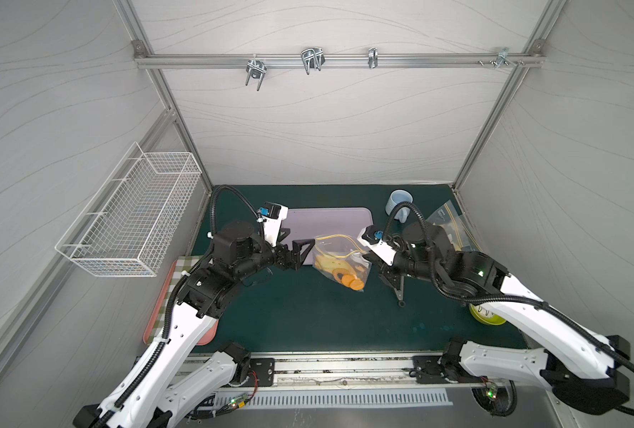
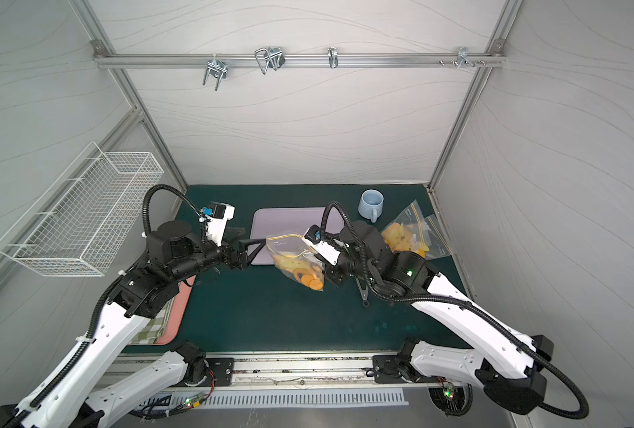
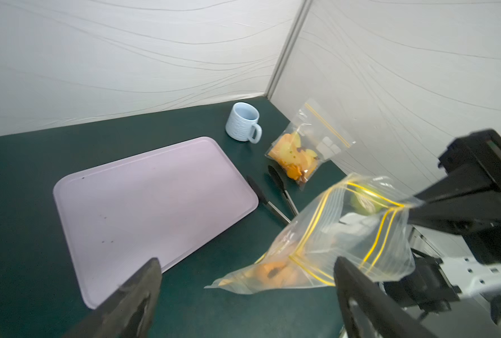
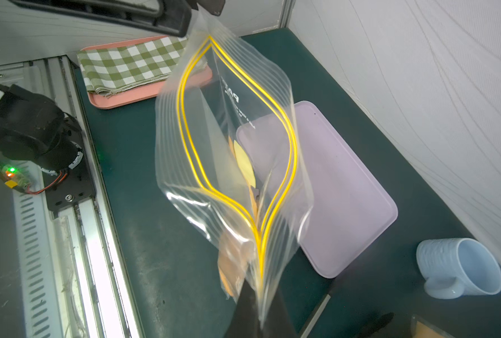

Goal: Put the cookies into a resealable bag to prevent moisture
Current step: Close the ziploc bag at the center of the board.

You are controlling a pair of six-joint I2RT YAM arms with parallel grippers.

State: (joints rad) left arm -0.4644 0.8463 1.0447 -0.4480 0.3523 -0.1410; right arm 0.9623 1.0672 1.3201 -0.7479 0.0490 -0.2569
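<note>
A clear resealable bag (image 1: 339, 255) (image 2: 293, 255) with yellow zip lines hangs well above the green mat, beside the purple tray. Orange round cookies (image 1: 349, 281) (image 2: 309, 280) (image 3: 272, 270) lie in its lower end. My right gripper (image 4: 259, 292) (image 1: 366, 252) is shut on one corner of the bag's mouth (image 4: 237, 131), which gapes open. My left gripper (image 3: 247, 263) (image 1: 301, 236) (image 2: 254, 235) stands wide open at the opposite corner with nothing between its fingers. One of its fingertips (image 3: 341, 266) is right beside the bag (image 3: 340, 234).
A second zip bag (image 1: 452, 226) (image 3: 305, 146) with orange biscuits lies at the back right, by a pale blue mug (image 1: 399, 205) (image 4: 460, 267). Black tongs (image 1: 399, 289) (image 3: 275, 193) lie under my right arm. The purple tray (image 1: 330, 222) is bare. A pink tray with checked cloth (image 4: 132, 64) sits left.
</note>
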